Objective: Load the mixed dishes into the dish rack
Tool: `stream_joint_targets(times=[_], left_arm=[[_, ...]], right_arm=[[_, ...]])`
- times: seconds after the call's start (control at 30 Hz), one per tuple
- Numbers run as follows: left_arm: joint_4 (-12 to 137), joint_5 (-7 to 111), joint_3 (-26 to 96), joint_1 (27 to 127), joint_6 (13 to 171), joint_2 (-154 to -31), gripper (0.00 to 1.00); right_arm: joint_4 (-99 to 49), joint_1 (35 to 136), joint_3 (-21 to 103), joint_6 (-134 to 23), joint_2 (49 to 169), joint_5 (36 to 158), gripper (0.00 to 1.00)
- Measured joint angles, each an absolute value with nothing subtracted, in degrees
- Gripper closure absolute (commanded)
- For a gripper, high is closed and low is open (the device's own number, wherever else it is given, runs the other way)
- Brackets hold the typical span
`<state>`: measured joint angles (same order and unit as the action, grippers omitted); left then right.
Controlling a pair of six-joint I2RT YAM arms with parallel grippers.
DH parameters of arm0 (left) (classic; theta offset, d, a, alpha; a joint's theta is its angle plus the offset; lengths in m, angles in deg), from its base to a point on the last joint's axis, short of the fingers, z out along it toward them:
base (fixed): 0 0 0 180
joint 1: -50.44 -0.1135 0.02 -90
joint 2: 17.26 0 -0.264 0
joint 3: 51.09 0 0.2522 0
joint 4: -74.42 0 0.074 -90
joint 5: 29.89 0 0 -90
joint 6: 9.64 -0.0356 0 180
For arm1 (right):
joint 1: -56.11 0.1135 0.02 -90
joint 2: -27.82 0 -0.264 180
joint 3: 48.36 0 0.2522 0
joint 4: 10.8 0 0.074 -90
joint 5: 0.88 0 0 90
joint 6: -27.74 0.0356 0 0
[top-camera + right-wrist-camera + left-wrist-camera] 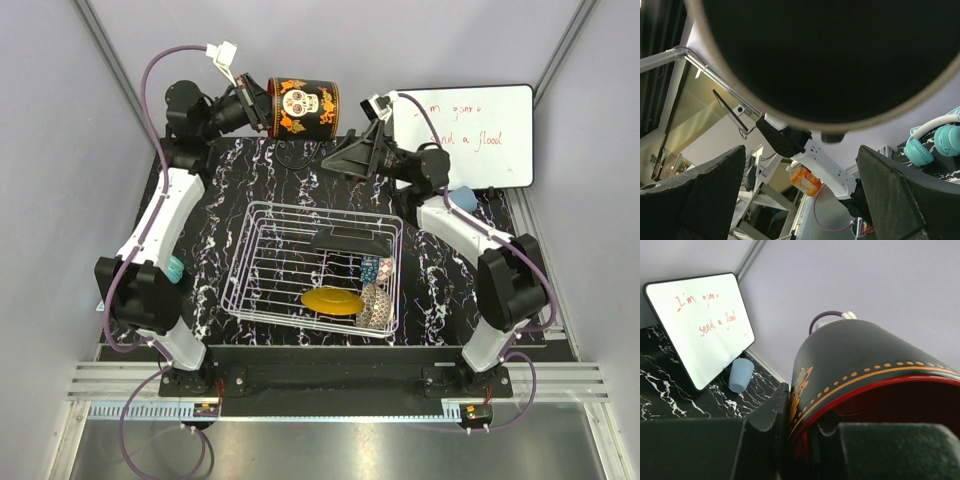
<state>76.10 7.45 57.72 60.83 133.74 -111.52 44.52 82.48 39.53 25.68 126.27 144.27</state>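
Marbled black table (230,200); left tool (262,103) grips mug (305,107), right tool (350,157) open

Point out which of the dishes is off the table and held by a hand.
The glossy black mug with the skull design and red inside. The left hand grips its rim in the air; the yellow plate and small patterned bowls sit in the white wire rack.

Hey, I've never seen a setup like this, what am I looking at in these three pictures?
Two robot arms stand on a black marbled table. One picture looks down from overhead; the other two come from cameras on each wrist. The left gripper is shut on a black mug with a skull design, red inside, held up at the far side. The right gripper is open. A white wire dish rack holds a yellow plate and small patterned bowls. A light blue cup sits by a whiteboard.
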Motion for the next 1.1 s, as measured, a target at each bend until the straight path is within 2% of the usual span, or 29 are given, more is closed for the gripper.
stream_joint_targets(times=[0.1,0.8,1.1], left_arm=[[75.7,7.5,57.7,62.0,133.1,-112.0,1.00],[72.5,16.2,54.9,61.6,133.2,-113.8,1.00],[70.8,19.5,54.9,61.2,132.8,-113.8,1.00]], right_arm=[[45.5,83.7,40.7,25.7,128.5,144.1,0.16],[48.7,85.9,50.5,29.4,141.8,133.9,0.35],[49.3,86.1,54.2,32.7,145.2,132.7,0.37]])
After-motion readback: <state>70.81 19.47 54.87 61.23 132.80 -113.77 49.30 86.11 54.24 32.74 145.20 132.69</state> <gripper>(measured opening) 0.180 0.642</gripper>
